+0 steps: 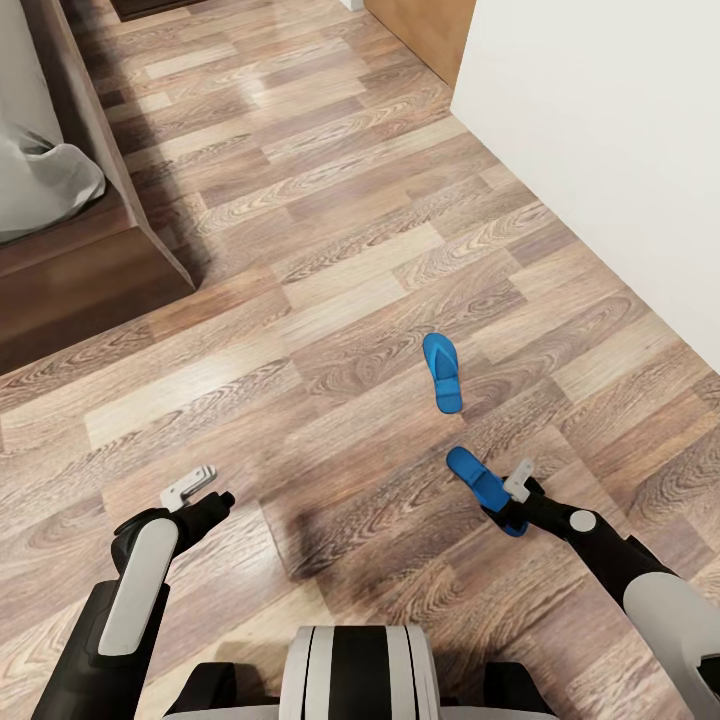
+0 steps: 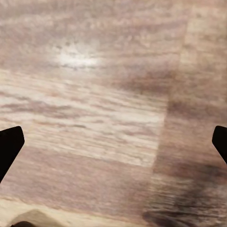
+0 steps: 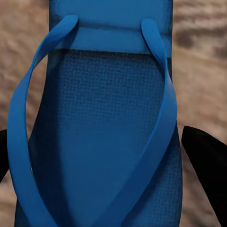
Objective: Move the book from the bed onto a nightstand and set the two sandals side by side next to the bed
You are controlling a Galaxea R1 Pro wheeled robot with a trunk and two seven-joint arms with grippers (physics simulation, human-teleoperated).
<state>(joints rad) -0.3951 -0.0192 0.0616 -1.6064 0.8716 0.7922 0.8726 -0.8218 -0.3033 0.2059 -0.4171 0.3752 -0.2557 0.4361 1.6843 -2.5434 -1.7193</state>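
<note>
- right gripper (image 1: 512, 503) low over near sandal (image 1: 478, 481); jaws wide, straddling it (image 3: 94, 142), grip unconfirmed
- second sandal (image 1: 442, 371) flat on floor (image 1: 330, 250), just ahead, apart
- left gripper (image 1: 200, 490) jaws spread, empty
- bed (image 1: 40, 170) corner far left

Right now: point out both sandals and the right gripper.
far sandal (image 1: 442, 371), head view, middle of its sole.
near sandal (image 3: 101, 142), right wrist view, footbed between the straps.
right gripper (image 1: 511, 507), head view, between its fingertips, at the near sandal.
</note>
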